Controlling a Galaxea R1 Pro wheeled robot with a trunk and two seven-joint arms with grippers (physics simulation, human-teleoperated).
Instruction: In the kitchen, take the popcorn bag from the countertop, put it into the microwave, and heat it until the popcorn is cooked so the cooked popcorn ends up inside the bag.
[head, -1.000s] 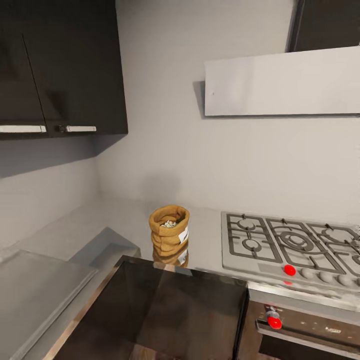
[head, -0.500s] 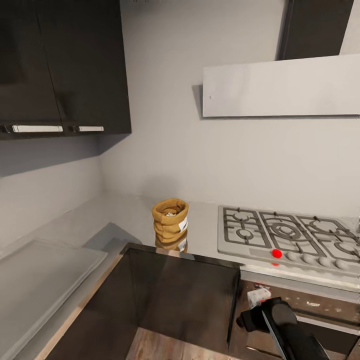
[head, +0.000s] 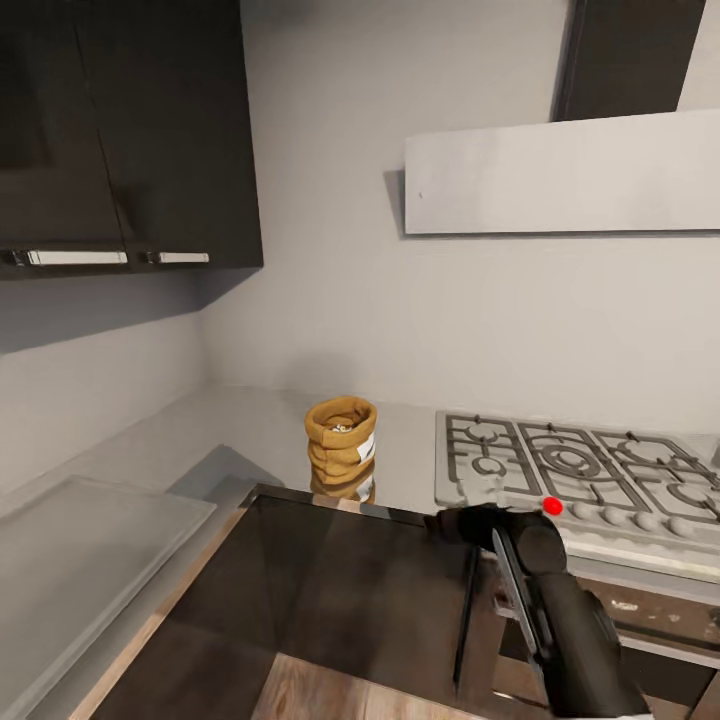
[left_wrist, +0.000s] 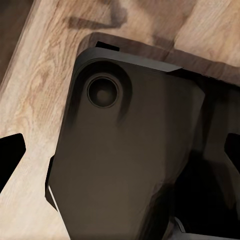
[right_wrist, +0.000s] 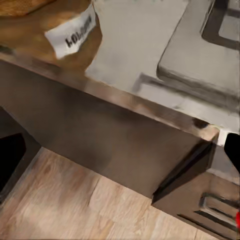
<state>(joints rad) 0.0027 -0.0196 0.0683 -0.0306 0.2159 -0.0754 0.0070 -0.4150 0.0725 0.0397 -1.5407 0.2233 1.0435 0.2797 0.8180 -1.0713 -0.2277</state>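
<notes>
The popcorn bag (head: 341, 447), a mustard-brown sack with a rolled rim and a white label, stands upright on the grey countertop (head: 250, 430) near the corner. Pale popcorn (head: 341, 428) bits show in its mouth. My right gripper (head: 462, 523) hovers in front of the counter edge, to the right of the bag and lower, apart from it. In the right wrist view the gripper (right_wrist: 120, 155) is open, and the bag (right_wrist: 50, 30) sits on the countertop (right_wrist: 135, 45) ahead. My left gripper (left_wrist: 120, 155) is open, over the robot's dark body and wooden floor. The microwave is out of view.
A steel gas hob (head: 570, 470) with a red knob (head: 552, 506) lies right of the bag, with an oven front (head: 640, 620) below it. Dark wall cabinets (head: 130, 140) hang at the left and a range hood (head: 560, 180) above the hob. Dark base cabinets (head: 330, 600) front the counter.
My right arm has risen from the lower right up to the counter edge beside the hob. The bag has not moved. Over the last second the camera pulled back a little.
</notes>
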